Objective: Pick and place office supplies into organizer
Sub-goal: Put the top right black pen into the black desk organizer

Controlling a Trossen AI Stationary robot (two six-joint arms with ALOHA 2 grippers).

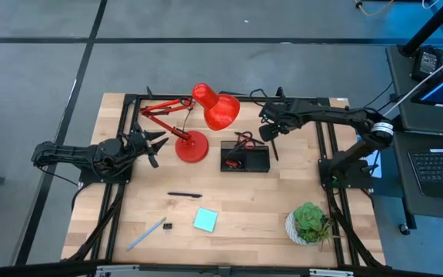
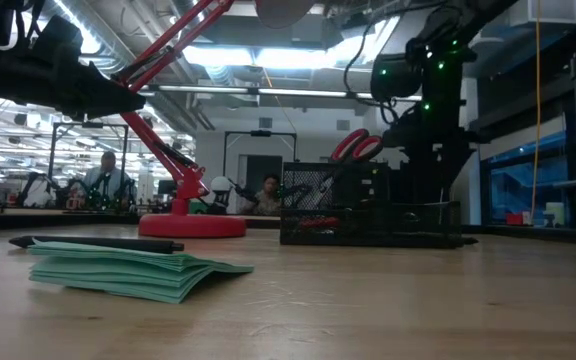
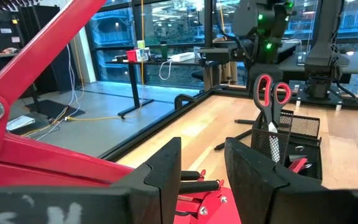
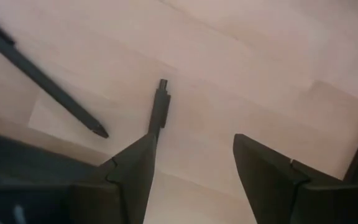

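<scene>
The black mesh organizer [image 1: 257,164] stands mid-table with red-handled scissors [image 1: 244,139] upright in it and a small red piece [image 1: 233,162] inside. My right gripper [image 1: 268,132] hovers open just beyond the organizer's far right corner. Below it, two thin black pens [image 4: 161,102] [image 4: 48,87] lie on the wood, and one of them runs up to a fingertip. My left gripper [image 1: 156,144] is open beside the red lamp's base. A black pen [image 1: 184,195], a teal sticky pad [image 1: 205,220], a light-blue pen [image 1: 146,233] and a tiny black clip [image 1: 167,226] lie nearer the front.
The red desk lamp [image 1: 206,115] stands left of the organizer; its arm struts cross in front of my left gripper [image 3: 202,155]. A green potted plant [image 1: 310,223] sits at the near right corner. Black frame rails run along both sides of the table.
</scene>
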